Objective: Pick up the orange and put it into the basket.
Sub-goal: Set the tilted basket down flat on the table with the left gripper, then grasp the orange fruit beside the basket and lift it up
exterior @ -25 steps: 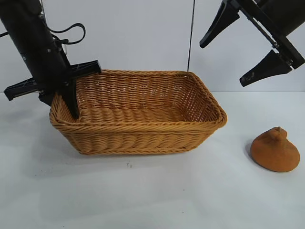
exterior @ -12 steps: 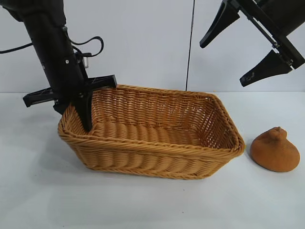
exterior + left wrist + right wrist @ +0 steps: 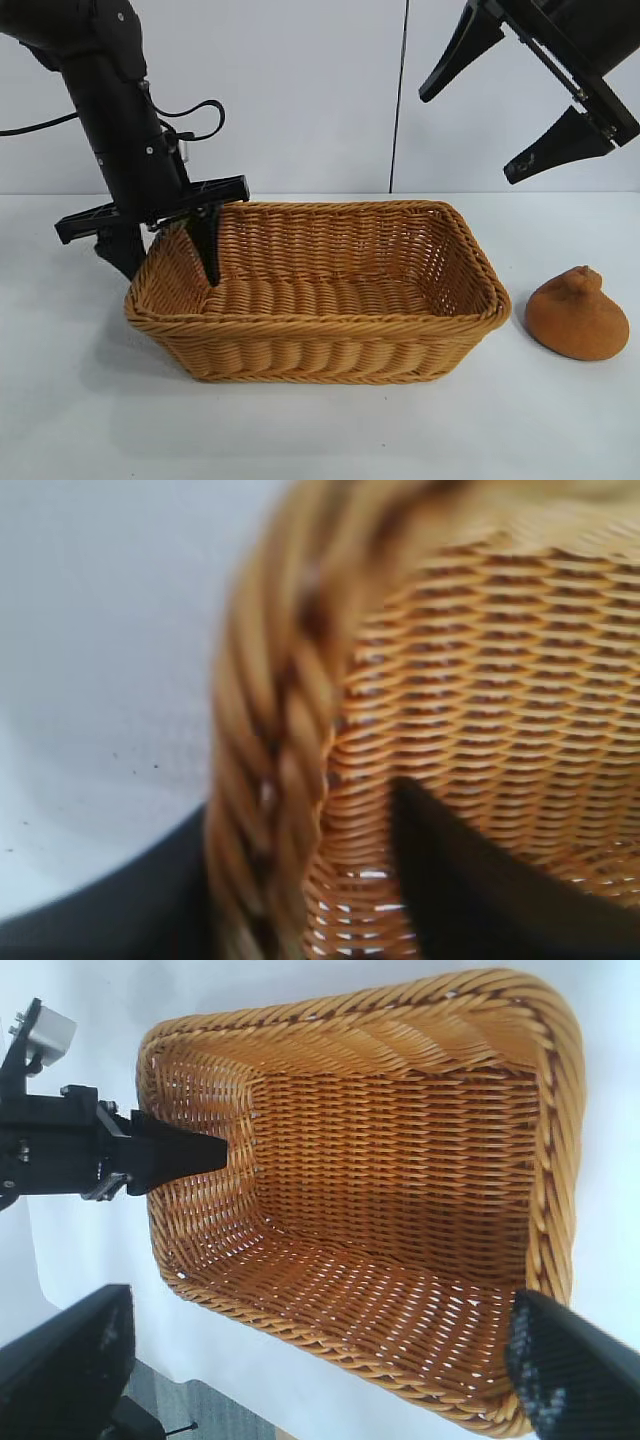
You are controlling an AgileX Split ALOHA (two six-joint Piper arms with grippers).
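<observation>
1. The matte brownish-orange, dome-shaped orange (image 3: 578, 315) sits on the white bench (image 3: 320, 430), flat side down, its small knobby tip pointing up and slightly toward the basket; it is wider than tall.
2. It lies just beside the right end of the large rectangular tan wicker basket (image 3: 330, 345), apart from it, not touching.
3. The basket stands upright on the bench with its long axis running left to right across the exterior view, its braided rim on top and its sloping sides widening upward.
4. The black left hand (image 3: 165, 240) is at the basket's left end wall, one finger (image 3: 207, 248) inside the basket and the other outside, opening to release the rim; the left wrist view shows the braided rim (image 3: 275, 780) running between the two dark fingers.
5. The black right hand (image 3: 520, 95) hangs high above the bench, over the gap between basket and orange, its fingers spread wide apart and holding nothing.
</observation>
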